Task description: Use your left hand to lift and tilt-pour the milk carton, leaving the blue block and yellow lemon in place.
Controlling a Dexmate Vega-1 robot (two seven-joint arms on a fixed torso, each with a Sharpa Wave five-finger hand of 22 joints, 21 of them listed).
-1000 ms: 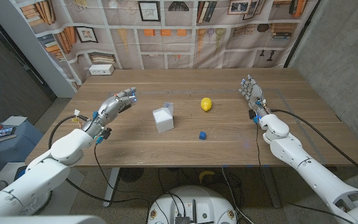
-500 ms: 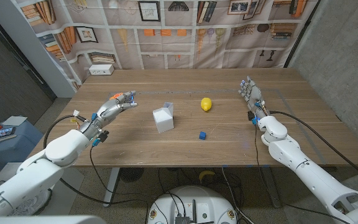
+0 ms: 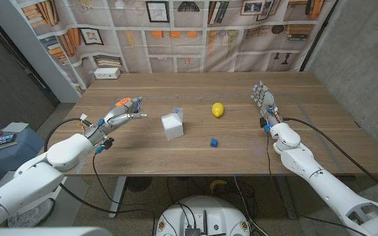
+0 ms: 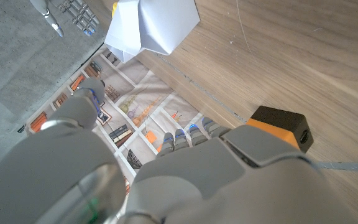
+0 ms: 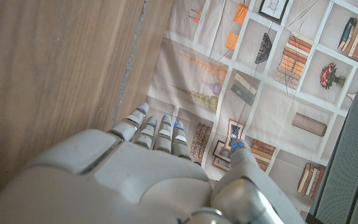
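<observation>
Approaching the milk carton (image 3: 172,125): the left hand (image 3: 122,110), fingers spread and grasping nothing, hovers over the counter (image 3: 143,154) with the carton upright just beyond its fingertips. Compared with one second earlier, it has shifted slightly toward the carton. Next, closure around the carton's sides seems required. The right hand (image 3: 264,99), open, waits apart.
</observation>
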